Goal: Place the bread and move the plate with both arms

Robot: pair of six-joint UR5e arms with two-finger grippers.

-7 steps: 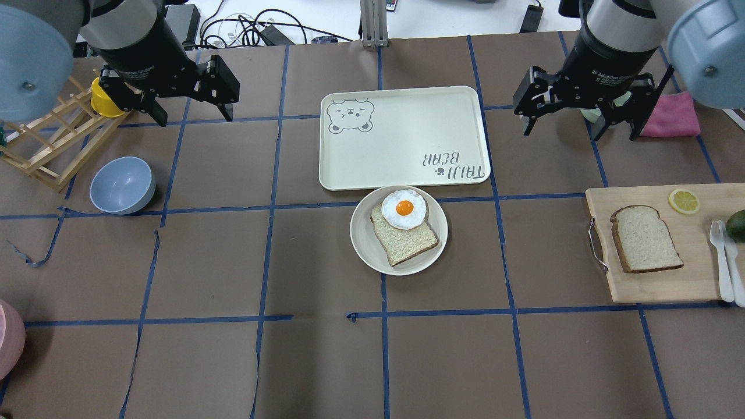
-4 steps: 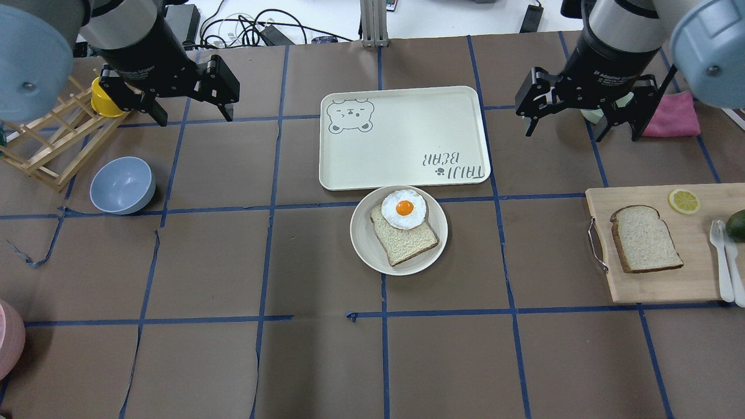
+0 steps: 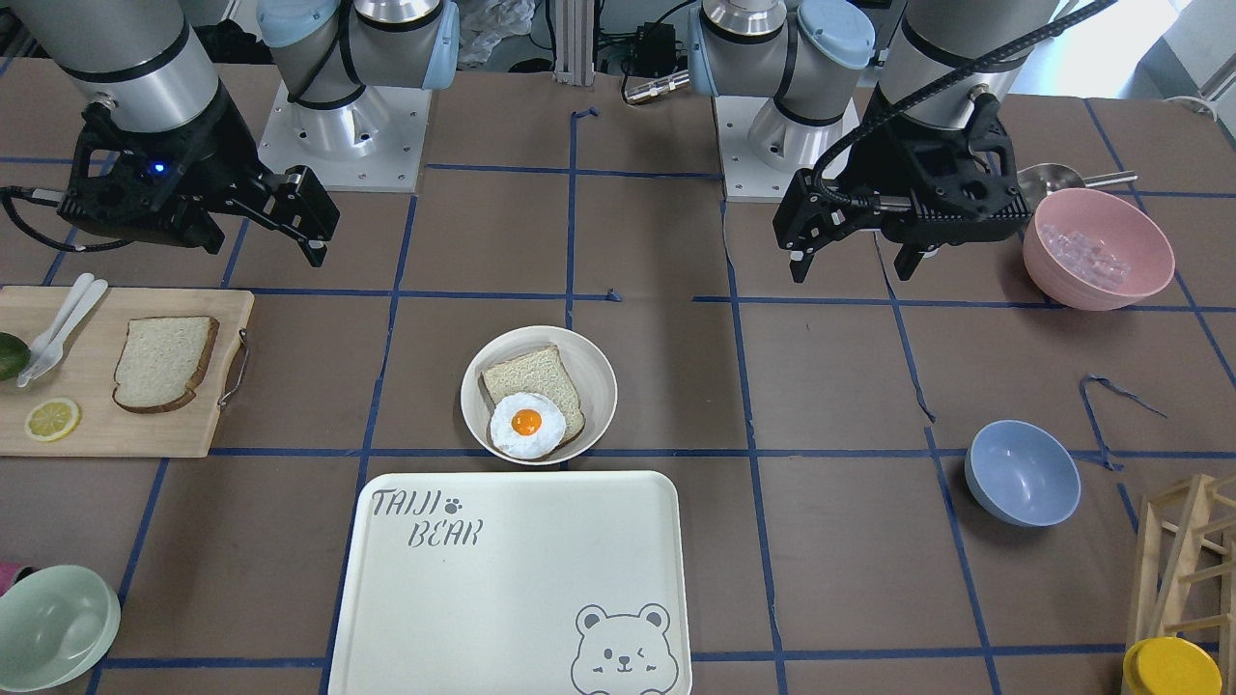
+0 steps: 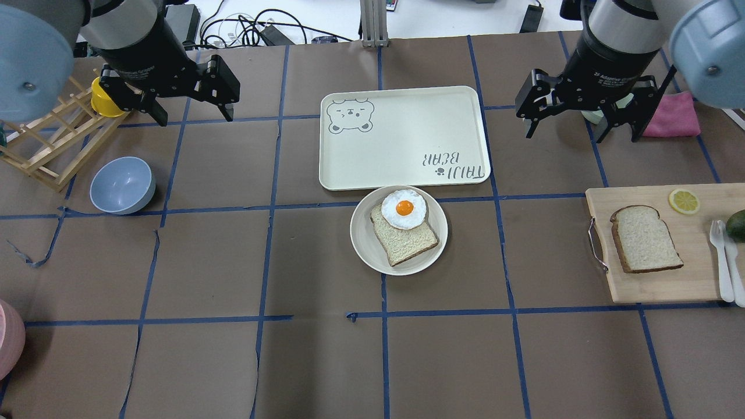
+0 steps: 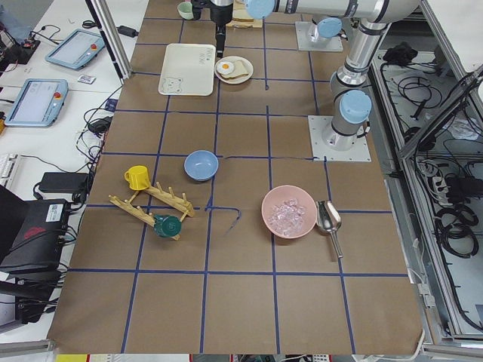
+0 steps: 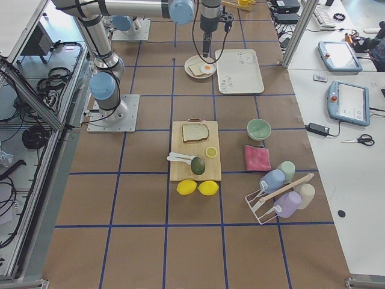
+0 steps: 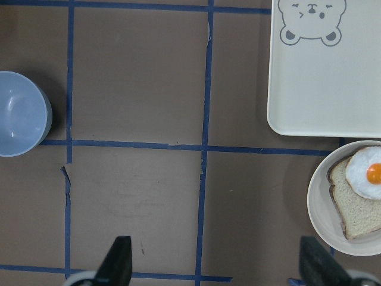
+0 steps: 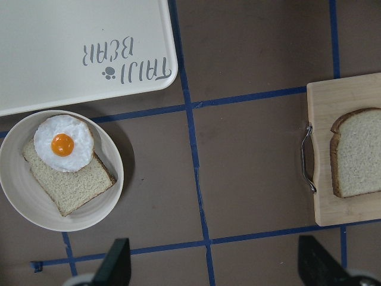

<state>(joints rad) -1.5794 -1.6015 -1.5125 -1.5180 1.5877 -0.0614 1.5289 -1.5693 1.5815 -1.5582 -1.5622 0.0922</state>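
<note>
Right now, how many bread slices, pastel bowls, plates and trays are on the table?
Speckled brown-crusted bread slices: 2, plain slice, egg-topped slice
Round pastel bowls: 3, pink, blue, green
Round cream plate: 1
White rectangular bear-printed tray: 1
Total: 7

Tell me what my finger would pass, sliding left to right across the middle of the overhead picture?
blue bowl → plate with the egg toast → bread on the wooden board → white fork
</note>
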